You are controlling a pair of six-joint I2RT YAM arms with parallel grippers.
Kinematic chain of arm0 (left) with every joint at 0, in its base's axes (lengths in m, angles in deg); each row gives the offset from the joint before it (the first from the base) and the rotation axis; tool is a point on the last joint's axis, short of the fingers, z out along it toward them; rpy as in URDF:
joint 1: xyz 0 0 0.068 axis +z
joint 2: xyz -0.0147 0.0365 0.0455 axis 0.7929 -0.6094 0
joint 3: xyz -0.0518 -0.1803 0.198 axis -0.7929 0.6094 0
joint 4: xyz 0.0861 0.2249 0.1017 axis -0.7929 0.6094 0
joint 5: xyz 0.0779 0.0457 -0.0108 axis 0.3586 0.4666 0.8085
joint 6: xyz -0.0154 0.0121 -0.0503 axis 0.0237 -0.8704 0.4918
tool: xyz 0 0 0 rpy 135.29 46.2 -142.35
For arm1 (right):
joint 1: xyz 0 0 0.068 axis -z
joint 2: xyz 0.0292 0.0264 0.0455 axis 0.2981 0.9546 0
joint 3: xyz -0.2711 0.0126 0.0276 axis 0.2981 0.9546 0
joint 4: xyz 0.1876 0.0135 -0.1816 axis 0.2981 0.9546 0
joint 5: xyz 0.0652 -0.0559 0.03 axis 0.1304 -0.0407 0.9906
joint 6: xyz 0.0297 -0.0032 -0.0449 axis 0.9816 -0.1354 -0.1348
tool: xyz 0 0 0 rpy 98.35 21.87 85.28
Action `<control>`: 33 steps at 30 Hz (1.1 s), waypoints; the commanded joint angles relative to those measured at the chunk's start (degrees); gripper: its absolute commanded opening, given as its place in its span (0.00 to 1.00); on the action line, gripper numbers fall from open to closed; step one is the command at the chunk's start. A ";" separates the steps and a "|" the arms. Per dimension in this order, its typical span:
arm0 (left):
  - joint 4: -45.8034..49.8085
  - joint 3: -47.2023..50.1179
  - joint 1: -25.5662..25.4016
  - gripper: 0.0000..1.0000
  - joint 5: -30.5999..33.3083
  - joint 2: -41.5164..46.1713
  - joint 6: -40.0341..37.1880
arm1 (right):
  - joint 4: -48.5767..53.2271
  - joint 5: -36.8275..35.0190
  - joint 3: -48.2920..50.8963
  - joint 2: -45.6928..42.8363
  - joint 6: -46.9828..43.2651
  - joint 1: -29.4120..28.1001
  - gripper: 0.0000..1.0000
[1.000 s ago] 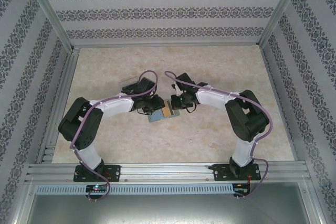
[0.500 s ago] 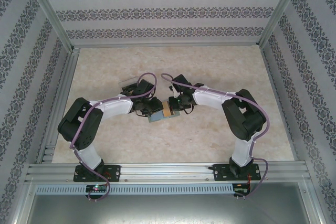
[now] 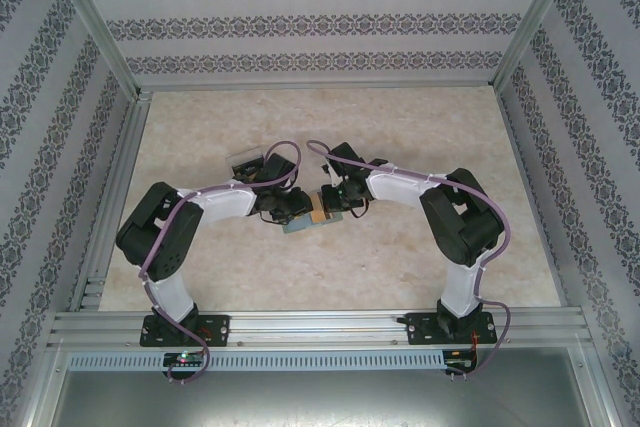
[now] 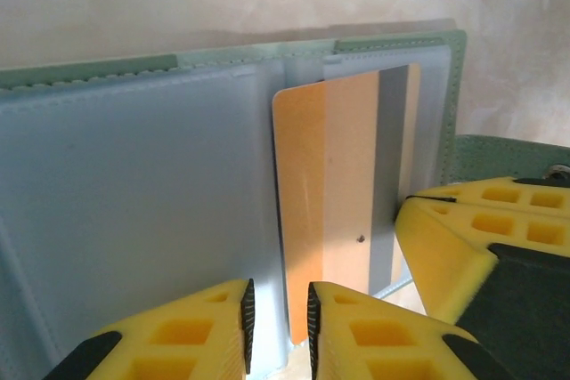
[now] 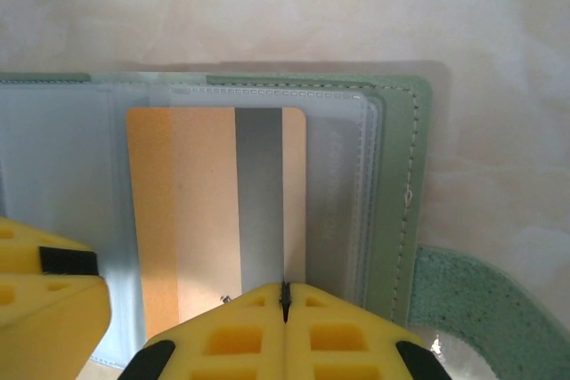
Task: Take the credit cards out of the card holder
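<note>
From my station I see the pale table (image 3: 400, 257) with both arms bent inward to meet near its middle, the left arm (image 3: 220, 199) and the right arm (image 3: 400, 185) almost nose to nose over the holder (image 3: 298, 227). A clear tray (image 3: 245, 159) lies just behind the left arm's wrist. The holder lies open and flat on the table, its blue-grey lining up and its green edge and closing tab (image 5: 481, 309) out to the right. An orange card (image 5: 187, 211) with a grey stripe sits in the holder's right-hand sleeve, partly under the clear pocket, with its near end poking out toward the hands. My right hand (image 5: 285, 295) is closed, fingertips pressed together right at the card's near edge on the grey stripe; I cannot tell whether the card is pinched between them. My left hand (image 4: 278, 327) sits at the holder's near edge with its fingers a narrow gap apart, the card's corner and the lining showing in that gap; I cannot tell whether it grips anything.
</note>
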 commanded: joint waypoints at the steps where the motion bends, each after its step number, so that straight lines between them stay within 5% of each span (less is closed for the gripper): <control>1: -2.25 -0.04 0.37 0.25 -1.27 -0.97 0.55 | 0.81 -0.10 1.34 1.52 -0.26 0.27 0.04; 33: 4.13 -3.51 -0.20 0.22 0.16 -5.05 0.44 | 0.59 1.39 0.73 1.77 -0.12 0.00 0.04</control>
